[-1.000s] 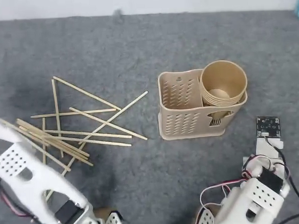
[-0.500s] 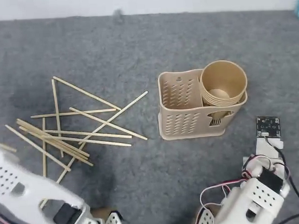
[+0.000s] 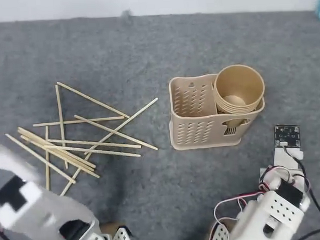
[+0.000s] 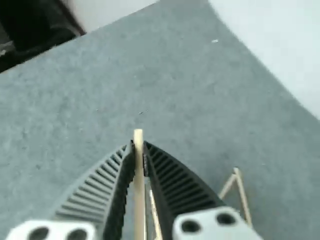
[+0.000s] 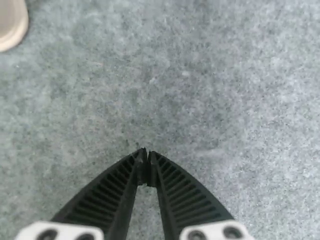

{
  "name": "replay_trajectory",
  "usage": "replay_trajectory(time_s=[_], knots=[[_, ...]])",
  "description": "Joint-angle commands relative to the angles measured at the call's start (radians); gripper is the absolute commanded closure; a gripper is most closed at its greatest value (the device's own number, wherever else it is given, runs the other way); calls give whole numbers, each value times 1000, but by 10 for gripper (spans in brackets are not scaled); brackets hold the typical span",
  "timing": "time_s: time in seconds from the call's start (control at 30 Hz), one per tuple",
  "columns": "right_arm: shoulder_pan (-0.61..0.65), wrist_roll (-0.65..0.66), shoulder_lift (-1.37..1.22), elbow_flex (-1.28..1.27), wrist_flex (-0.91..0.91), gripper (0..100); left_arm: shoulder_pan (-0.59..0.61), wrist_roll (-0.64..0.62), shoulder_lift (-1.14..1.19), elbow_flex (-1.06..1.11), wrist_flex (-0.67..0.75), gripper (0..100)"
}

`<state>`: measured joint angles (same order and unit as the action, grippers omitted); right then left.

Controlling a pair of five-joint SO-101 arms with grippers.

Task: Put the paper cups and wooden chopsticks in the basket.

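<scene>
Chopstick (image 4: 138, 137) (just one) in left hand (image 4: 138, 148); about twelve chopsticks (image 3: 92, 143) loose near basket (image 3: 203, 132).

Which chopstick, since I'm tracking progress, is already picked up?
The chopstick clamped in the left hand, its tip poking out beyond it; the other chopsticks lie scattered on the grey carpet.

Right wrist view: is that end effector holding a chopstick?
No, the right end effector has its jaws closed against each other with nothing between them, above the grey carpet.
</scene>
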<state>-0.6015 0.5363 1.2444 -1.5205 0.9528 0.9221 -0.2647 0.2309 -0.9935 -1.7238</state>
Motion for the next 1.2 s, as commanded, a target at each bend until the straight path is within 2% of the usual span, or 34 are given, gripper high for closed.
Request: replay_trajectory(time_s=[0.0, 0.27, 0.4, 0.57, 0.73, 0.87, 1.07, 1.17], knots=[[7, 11, 15, 5, 2, 991, -71, 5, -201, 47, -29, 988], [5, 11, 15, 5, 2, 991, -233, 6, -516, 203, -28, 988], [-16, 11, 15, 5, 2, 991, -390, 6, -661, 300, 9, 988], [-21, 11, 15, 5, 2, 991, -612, 6, -825, 423, 161, 988], [-21, 11, 15, 5, 2, 991, -878, 14, -973, 599, 376, 988], [-21, 11, 15, 5, 2, 991, -1043, 14, -1059, 796, 635, 988], [-21, 11, 15, 5, 2, 991, -1183, 11, -1138, 1106, 1149, 988], [-21, 11, 15, 5, 2, 991, -1241, 8, -1135, 1155, 1211, 988]])
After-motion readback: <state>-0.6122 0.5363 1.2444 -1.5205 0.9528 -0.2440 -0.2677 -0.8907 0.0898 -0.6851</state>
